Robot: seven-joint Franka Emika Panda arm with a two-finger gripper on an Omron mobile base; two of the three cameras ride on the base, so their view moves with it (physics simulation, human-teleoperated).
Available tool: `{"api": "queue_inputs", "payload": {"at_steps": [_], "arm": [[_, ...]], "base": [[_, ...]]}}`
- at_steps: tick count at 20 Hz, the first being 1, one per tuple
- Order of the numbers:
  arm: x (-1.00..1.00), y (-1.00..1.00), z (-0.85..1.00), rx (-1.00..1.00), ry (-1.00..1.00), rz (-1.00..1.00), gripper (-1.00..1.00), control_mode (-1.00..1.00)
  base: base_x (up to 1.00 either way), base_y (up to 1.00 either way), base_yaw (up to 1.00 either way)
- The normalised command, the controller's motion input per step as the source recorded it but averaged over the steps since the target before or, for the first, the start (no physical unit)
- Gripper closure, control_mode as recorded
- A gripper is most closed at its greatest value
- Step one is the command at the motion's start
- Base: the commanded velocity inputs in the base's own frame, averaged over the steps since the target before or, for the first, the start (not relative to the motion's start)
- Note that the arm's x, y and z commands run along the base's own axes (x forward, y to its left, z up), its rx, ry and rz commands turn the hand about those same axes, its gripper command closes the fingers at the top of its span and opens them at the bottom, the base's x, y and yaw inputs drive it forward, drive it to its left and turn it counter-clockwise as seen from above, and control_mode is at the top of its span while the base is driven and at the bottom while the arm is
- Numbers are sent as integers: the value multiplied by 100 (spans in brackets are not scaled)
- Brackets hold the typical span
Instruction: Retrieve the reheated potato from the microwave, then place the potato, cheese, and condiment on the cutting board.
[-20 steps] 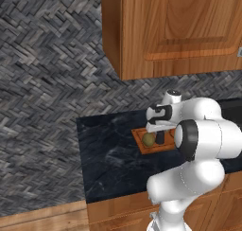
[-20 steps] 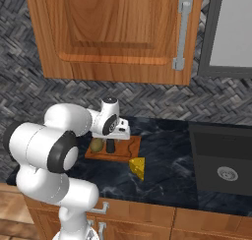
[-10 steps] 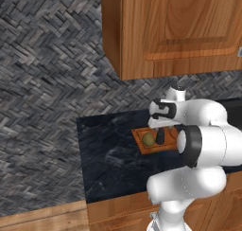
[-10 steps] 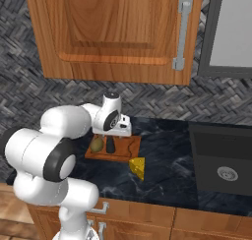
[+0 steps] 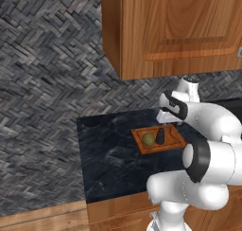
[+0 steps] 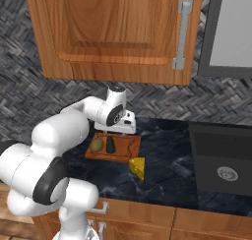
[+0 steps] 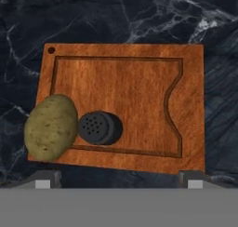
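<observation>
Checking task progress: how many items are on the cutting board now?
2. The potato and, right beside it, the condiment are on the cutting board. The cheese is on the counter, off the board.

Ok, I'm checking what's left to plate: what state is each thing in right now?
potato: on the cutting board, at its edge
condiment: upright on the board, beside the potato
cheese: on the counter, off the board
gripper: fingers open, holding nothing, above the board
upper cabinet door: shut
</observation>
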Motion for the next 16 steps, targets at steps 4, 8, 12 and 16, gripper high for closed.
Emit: {"api": "queue_inputs", "payload": {"at_steps": [4,8,12,16], "arm": [[-61,-44,19,0,0,0,-100,-100],[-58,-51,2,0,0,0,-100,-100],[-43,-52,-5,0,-4,0,-100,-100],[-17,-43,-7,-1,-4,1,-100,-100]], "base": [[0,0,0],[0,0,0],[0,0,0],[0,0,0]]}}
